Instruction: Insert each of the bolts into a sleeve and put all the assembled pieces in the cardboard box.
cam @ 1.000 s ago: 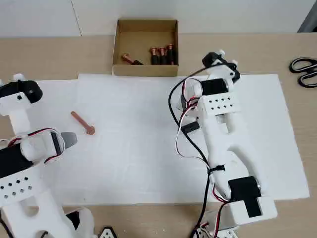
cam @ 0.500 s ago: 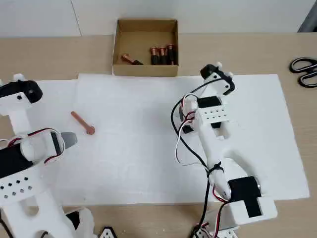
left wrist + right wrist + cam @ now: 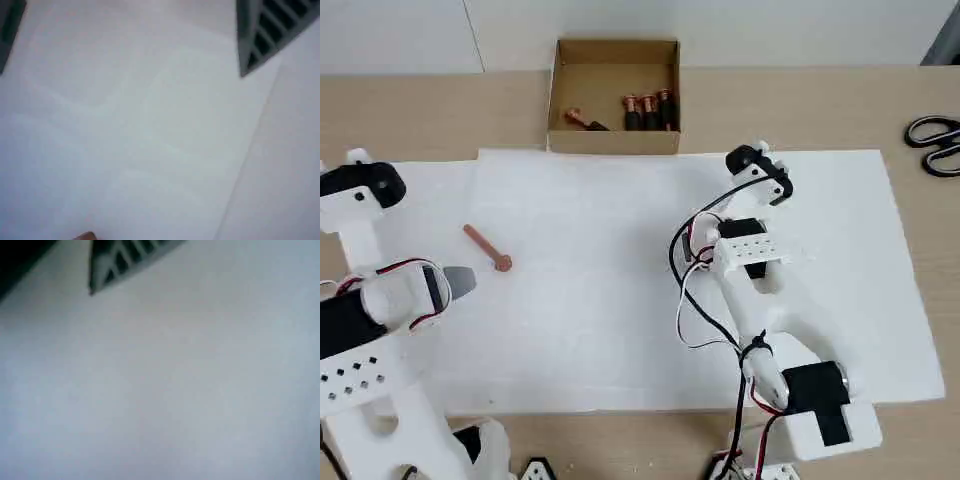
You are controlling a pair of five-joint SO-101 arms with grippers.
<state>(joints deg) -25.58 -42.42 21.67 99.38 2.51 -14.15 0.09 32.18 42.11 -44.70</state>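
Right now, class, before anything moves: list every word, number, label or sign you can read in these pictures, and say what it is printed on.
There are none to read.
The cardboard box, the white sheet, the loose bolt, the scissors, the left arm and the right arm carry no legible words, numbers or signs.
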